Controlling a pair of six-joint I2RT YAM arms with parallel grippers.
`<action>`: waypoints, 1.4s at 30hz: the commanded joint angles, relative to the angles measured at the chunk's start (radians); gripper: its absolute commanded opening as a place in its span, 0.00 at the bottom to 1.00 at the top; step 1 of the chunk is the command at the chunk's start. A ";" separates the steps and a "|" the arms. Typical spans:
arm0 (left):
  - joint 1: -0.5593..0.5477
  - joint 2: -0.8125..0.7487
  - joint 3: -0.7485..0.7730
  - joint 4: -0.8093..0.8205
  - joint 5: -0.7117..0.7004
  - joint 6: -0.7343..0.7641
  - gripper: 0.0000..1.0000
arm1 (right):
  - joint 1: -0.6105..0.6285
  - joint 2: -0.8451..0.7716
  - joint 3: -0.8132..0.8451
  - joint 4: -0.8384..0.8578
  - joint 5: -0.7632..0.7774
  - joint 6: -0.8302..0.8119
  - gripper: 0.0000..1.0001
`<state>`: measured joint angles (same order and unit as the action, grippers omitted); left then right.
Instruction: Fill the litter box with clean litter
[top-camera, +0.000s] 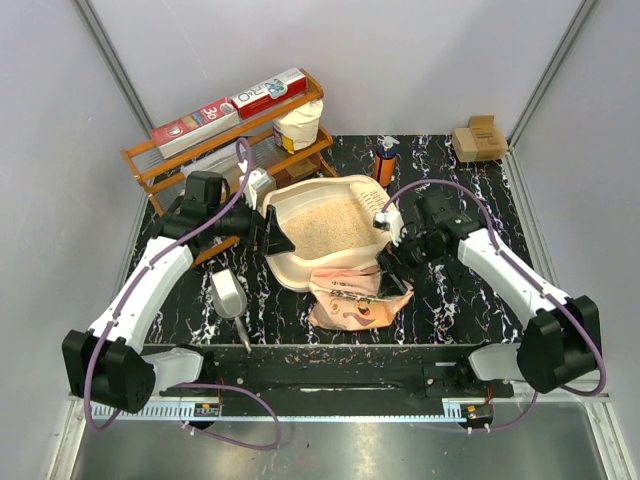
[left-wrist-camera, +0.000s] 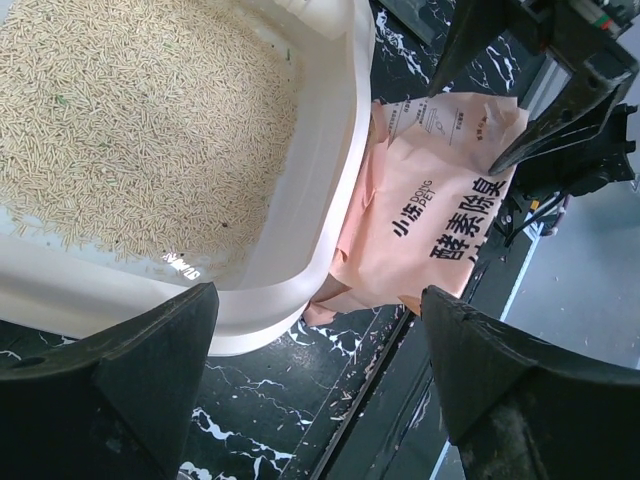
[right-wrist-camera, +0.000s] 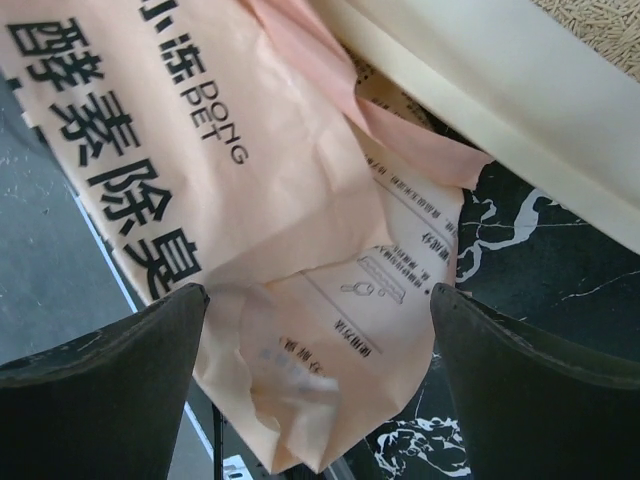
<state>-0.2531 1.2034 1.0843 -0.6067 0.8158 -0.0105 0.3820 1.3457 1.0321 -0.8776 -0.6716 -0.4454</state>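
Observation:
The cream litter box (top-camera: 300, 272) sits mid-table and holds a bed of sandy-tan litter (top-camera: 325, 228). The left wrist view shows its near rim (left-wrist-camera: 330, 200) and the litter (left-wrist-camera: 130, 120). The peach bag (top-camera: 350, 298) with dark characters lies crumpled and flat on the table against the box's near side. My left gripper (top-camera: 277, 236) is open and empty at the box's left rim; it also shows in its wrist view (left-wrist-camera: 318, 295). My right gripper (top-camera: 396, 264) is open and empty just above the bag's right end; its wrist view (right-wrist-camera: 318, 292) shows the bag (right-wrist-camera: 300, 200) below it.
A grey scoop (top-camera: 229, 295) lies left of the box. An orange wooden rack (top-camera: 165, 170) with boxes and a sack stands at the back left. An orange bottle (top-camera: 385, 160) and a cardboard box (top-camera: 478, 138) stand at the back. Grey walls enclose the table.

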 joint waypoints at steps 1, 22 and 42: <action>0.005 -0.034 -0.015 0.015 -0.009 0.030 0.86 | 0.008 -0.045 0.003 -0.067 0.004 -0.065 1.00; 0.006 -0.022 0.000 0.024 -0.012 0.021 0.86 | 0.009 0.110 0.088 0.009 -0.059 0.070 0.36; -0.225 -0.131 -0.098 -0.164 -0.114 0.621 0.79 | 0.012 -0.131 0.052 0.063 -0.031 0.051 0.48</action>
<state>-0.4252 1.1431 1.0229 -0.7479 0.8131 0.3382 0.3862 1.2205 1.0870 -0.8543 -0.6994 -0.4152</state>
